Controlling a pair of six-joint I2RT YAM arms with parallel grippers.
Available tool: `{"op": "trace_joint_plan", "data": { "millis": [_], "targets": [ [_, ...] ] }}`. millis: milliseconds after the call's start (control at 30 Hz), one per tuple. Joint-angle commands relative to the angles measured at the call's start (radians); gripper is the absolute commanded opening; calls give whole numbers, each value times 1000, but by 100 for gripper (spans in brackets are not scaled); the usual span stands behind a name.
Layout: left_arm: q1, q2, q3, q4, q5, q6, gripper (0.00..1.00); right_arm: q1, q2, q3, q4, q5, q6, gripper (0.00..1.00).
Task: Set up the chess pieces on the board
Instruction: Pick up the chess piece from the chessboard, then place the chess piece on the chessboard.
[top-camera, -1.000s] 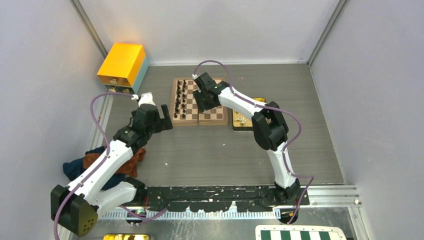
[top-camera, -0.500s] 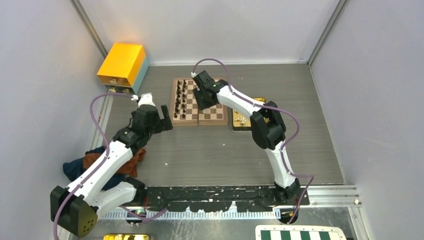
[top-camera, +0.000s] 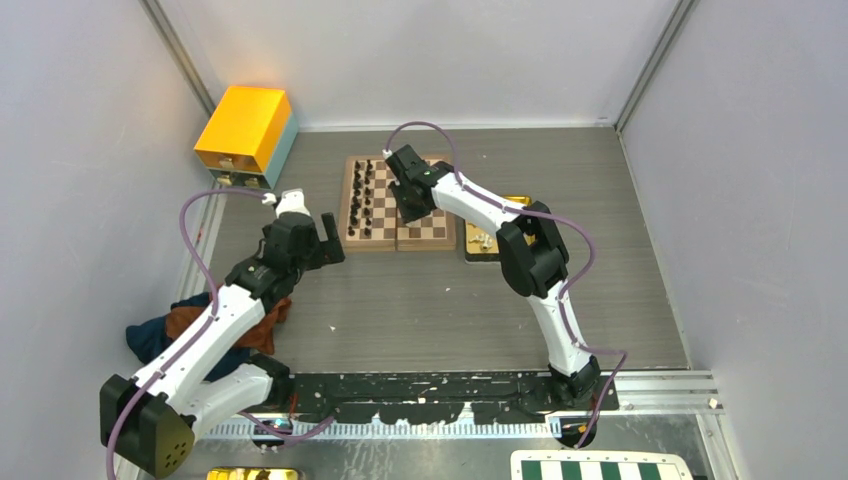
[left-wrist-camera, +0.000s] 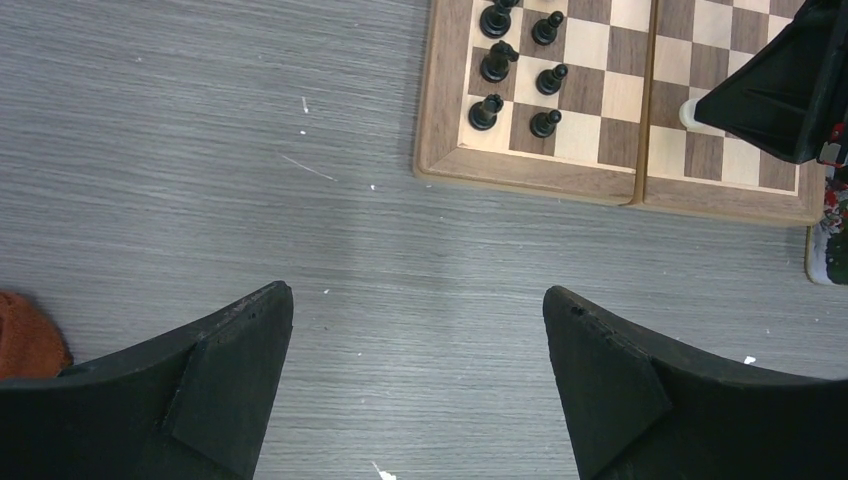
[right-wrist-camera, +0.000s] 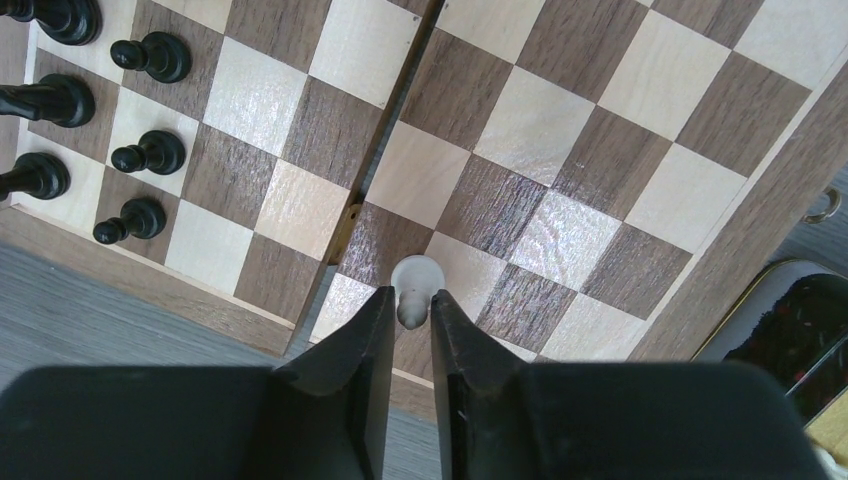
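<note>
The wooden board (top-camera: 398, 241) lies at the back middle of the table, with black chess pieces (top-camera: 362, 200) in two rows on its left half. My right gripper (top-camera: 408, 207) hangs over the board's near edge by the centre seam. In the right wrist view its fingertips (right-wrist-camera: 410, 300) are pressed against either side of a cream-white pawn (right-wrist-camera: 417, 277) that stands on the board (right-wrist-camera: 640, 80). My left gripper (left-wrist-camera: 415, 330) is open over bare table, left of and in front of the board (left-wrist-camera: 530, 170), with nothing between its fingers.
A yellow box (top-camera: 245, 128) stands at the back left. A gold tray (top-camera: 490, 246) with loose pieces lies right of the board. Crumpled cloth (top-camera: 175, 325) sits by the left arm. A green-and-white checkered board (top-camera: 600, 467) lies at the bottom right edge.
My right gripper has closed from wide open onto the white pawn and shifted slightly left over the board. The left arm has barely moved.
</note>
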Motion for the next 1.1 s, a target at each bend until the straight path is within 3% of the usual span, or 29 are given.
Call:
{"op": "trace_joint_plan", "data": {
  "millis": [0,333,600,1067],
  "targets": [
    [-4,-28,-6,34,2,2,96,4,-12,38,8,5,8,23],
    [-4,-37,-16,32,-4,-3,97,4,-26,46,5,19,-2,7],
    [-4,-30,-8,39,-8,-1,96,-10,-31,123,-52,65,-35,7],
    [-4,-14,31,25,-27,26,97,-143,58,293,-147,85,-24,7]
  ]
}}
